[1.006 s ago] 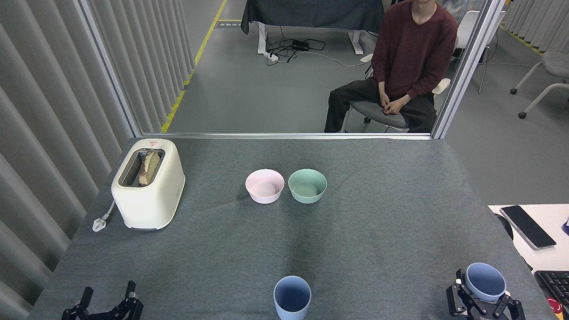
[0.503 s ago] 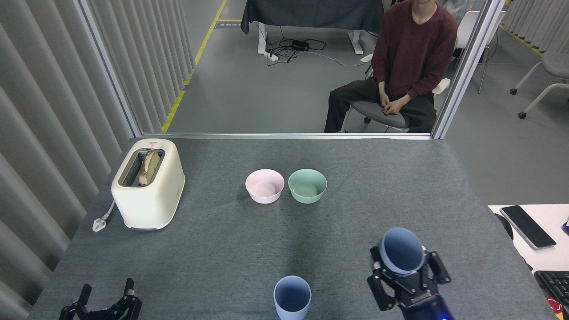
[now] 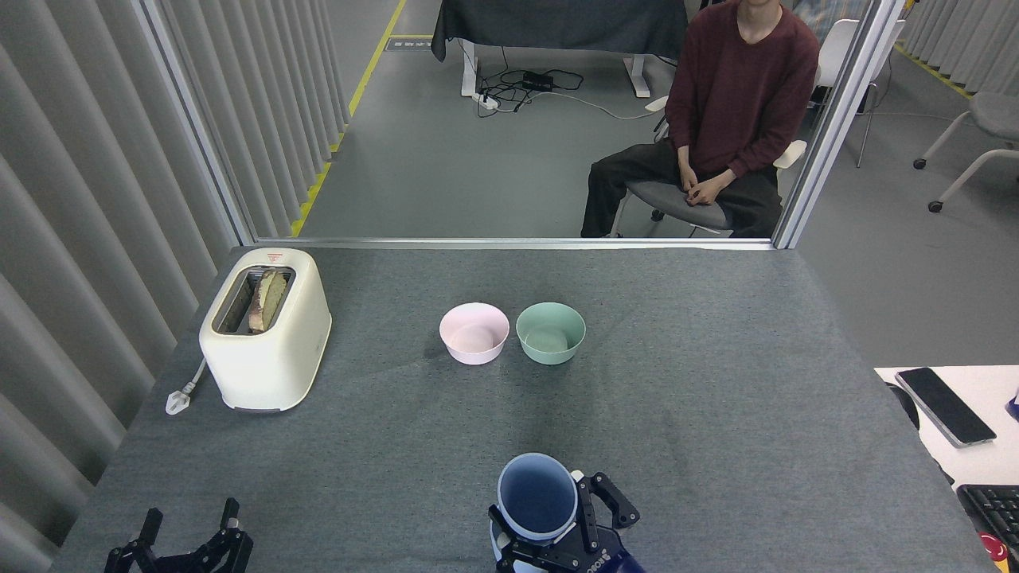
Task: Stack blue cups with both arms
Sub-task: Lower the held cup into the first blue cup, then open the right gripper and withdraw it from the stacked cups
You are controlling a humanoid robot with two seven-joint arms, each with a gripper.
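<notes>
One pale blue cup [image 3: 537,495] is held upright with its mouth open toward me, and my right gripper [image 3: 559,519] is shut on it at the bottom centre of the table. That cup and gripper sit over the spot where the other blue cup stood, and they hide it. My left gripper [image 3: 188,535] rests at the bottom left with its fingers spread open and nothing between them, far from the cup.
A cream toaster [image 3: 267,328] with bread in its slot stands at the left. A pink bowl [image 3: 474,333] and a mint-green bowl [image 3: 550,333] sit side by side mid-table. A person [image 3: 728,111] sits beyond the glass partition. At the right lie a phone [image 3: 945,405] and a keyboard [image 3: 991,509].
My right gripper has carried its blue cup leftward from the bottom right corner to the bottom centre, over the standing cup, which is now covered. The left gripper has hardly moved.
</notes>
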